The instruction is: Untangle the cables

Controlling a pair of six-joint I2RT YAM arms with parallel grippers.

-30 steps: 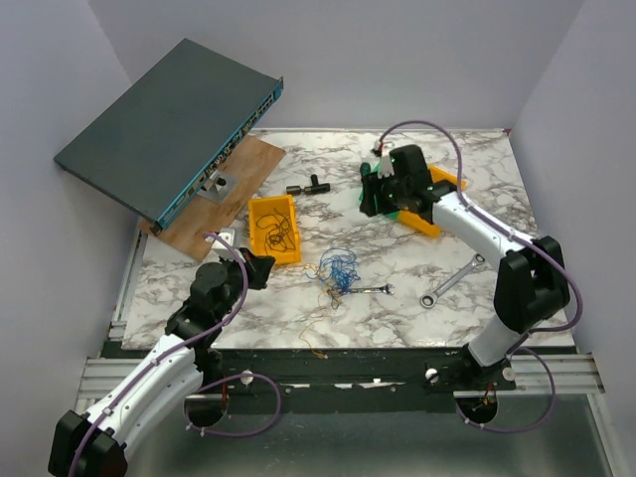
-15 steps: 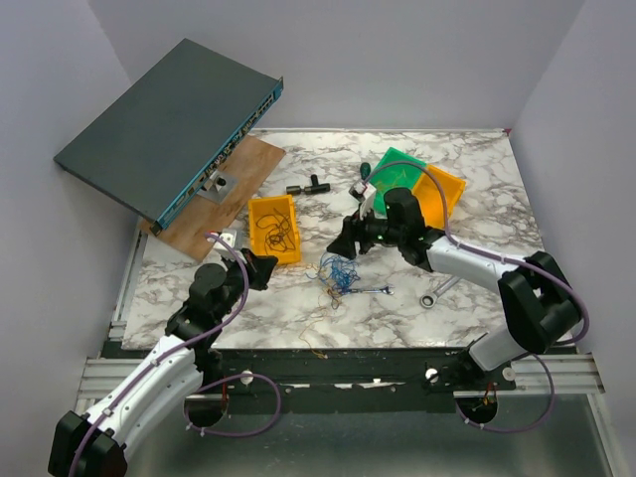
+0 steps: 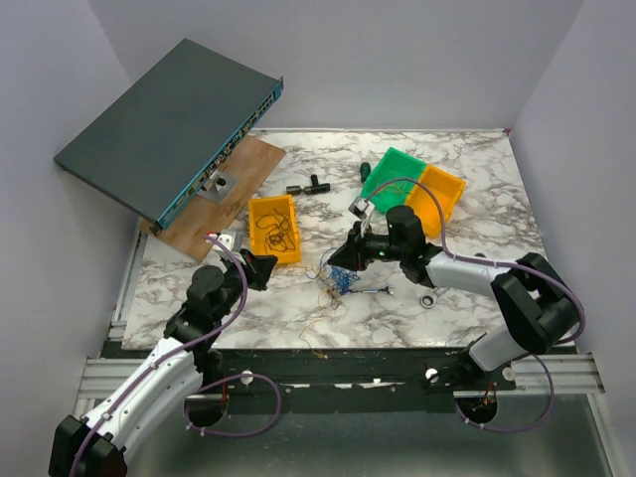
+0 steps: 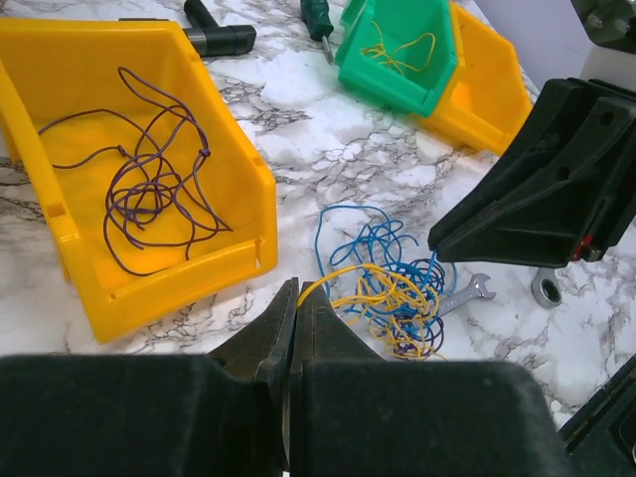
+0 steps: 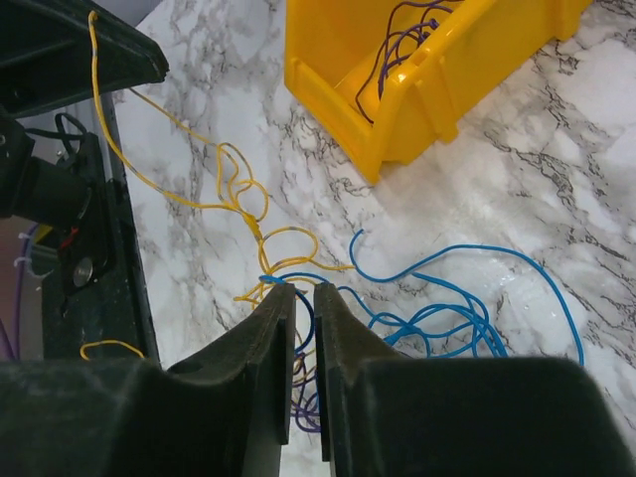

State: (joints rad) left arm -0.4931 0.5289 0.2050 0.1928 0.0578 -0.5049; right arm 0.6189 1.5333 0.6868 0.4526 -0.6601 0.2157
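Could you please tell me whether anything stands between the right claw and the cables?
Nothing visible does. The right claw sits right over the cables, tips at the yellow and blue strands; the small wrench lies beside the bunch, not between.

The right arm (image 3: 467, 270) swings away from the green bin (image 3: 395, 171) and the orange bin (image 3: 442, 194) near the far right corner of the counter (image 3: 489, 164), leaving both uncovered, and now stretches low across the middle toward the left edge. Its pincer (image 3: 336, 262) comes across until its tips sit at a raised blue strand well above the cables (image 3: 340, 282), whose blue loops look more bunched than a second ago. The forearm now covers most of the silver wrench (image 3: 430, 298), leaving only its ring end showing.
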